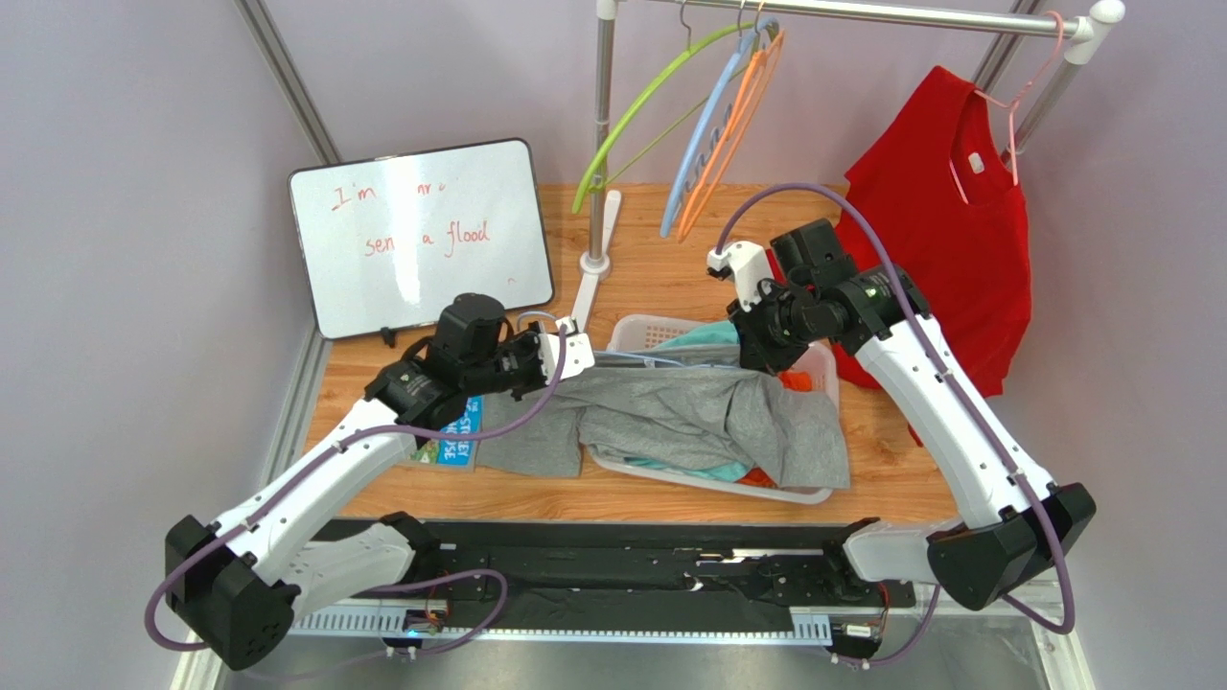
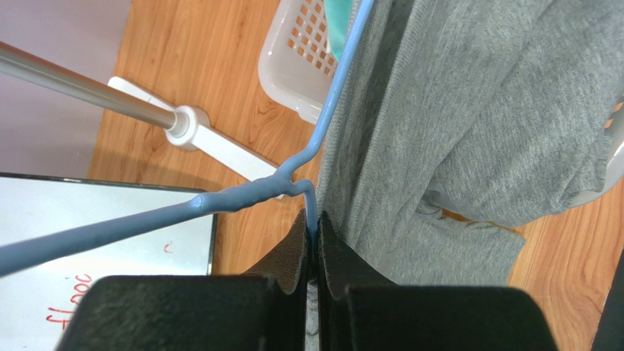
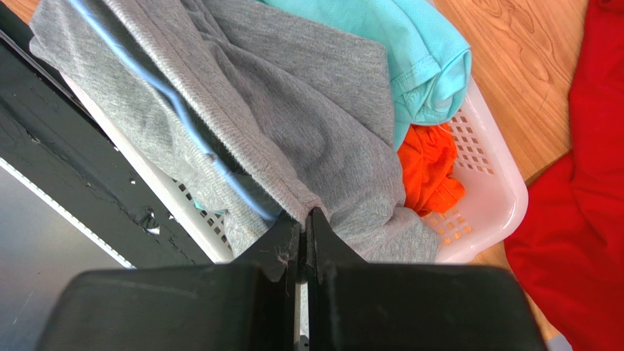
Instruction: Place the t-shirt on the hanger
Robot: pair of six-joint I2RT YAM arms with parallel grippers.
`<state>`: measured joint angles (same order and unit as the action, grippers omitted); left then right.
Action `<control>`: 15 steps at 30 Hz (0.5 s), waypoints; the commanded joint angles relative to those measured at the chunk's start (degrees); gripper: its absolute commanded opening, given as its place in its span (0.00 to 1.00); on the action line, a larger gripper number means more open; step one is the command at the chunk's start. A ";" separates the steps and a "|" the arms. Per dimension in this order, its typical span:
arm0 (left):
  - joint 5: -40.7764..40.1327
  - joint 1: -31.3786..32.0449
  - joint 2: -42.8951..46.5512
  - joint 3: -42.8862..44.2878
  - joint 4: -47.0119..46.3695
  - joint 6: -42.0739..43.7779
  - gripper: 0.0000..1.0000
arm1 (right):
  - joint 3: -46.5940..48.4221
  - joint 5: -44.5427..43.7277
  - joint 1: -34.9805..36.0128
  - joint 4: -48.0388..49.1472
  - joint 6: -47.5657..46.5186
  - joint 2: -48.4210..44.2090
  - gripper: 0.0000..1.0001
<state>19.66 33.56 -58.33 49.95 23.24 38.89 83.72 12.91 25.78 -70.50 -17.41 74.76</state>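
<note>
Nearest the arm bases is a bare strip of wooden desk (image 1: 872, 496). Just past it the left pincer (image 2: 315, 227) is clamped tight on the thin periwinkle-blue hanger (image 2: 220, 199), biting the fine wire right beside its twisted neck. One shoulder arm of the hanger runs on along the edge of the heather-grey short-sleeved t-shirt (image 1: 691, 417). The t-shirt lies crumpled over the near rim of the white plastic lattice basket (image 3: 498, 197), with one end spilling onto the desk. The right pincer (image 3: 305, 219) is pinched shut on a fold of its grey cloth above the basket. In the right wrist view a blurred blue line crosses the cloth and slips beneath a fold, and I cannot tell whether the wire is inside the body of the t-shirt or merely under it. Deeper in the basket sit a teal garment (image 3: 388, 44) and an orange garment (image 3: 432, 168). Farther back stand a whiteboard with red writing (image 1: 418, 237) and a metal rail (image 1: 864, 15), which carries a red t-shirt (image 1: 951, 245). The likely troubles, as I judge them, come from both grips being narrow. The slim wire could swivel between the left jaws as cloth drags over it. The small pinch of fabric could slide free under the t-shirt's weight. The hanger arm may also push into a sleeve or fold instead of the shoulder, and the hem may snag the basket lattice or haul the teal garment out with it.
</note>
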 commanded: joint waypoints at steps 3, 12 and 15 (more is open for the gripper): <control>-8.67 2.28 -2.31 3.65 5.32 1.71 0.00 | 5.65 -2.90 -1.17 -3.85 -2.10 -2.25 0.00; -11.66 11.52 -7.41 18.68 11.55 -3.82 0.00 | 16.81 8.09 4.19 -7.89 -5.00 0.64 0.00; -11.66 13.81 -7.16 21.94 12.26 -4.44 0.00 | 21.02 9.94 4.81 -10.97 -6.67 1.52 0.13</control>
<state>10.24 45.19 -66.02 67.07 32.64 37.10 98.56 18.90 29.76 -76.49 -20.58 75.20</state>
